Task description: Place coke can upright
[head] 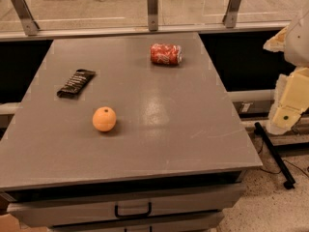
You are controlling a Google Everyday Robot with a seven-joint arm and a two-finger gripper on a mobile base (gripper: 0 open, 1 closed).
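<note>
The coke can [165,54] is red with white lettering and silver ends. It lies on its side at the far middle of the grey table [193,129], its long axis running left to right. My gripper [289,105] hangs at the right edge of the view, beyond the table's right side and well apart from the can. It holds nothing that I can see.
An orange fruit [104,119] sits left of the table's centre. A flat black snack packet [76,83] lies at the left. A glass railing with metal posts [152,8] runs behind the table. A drawer with a handle [133,210] is under the front edge.
</note>
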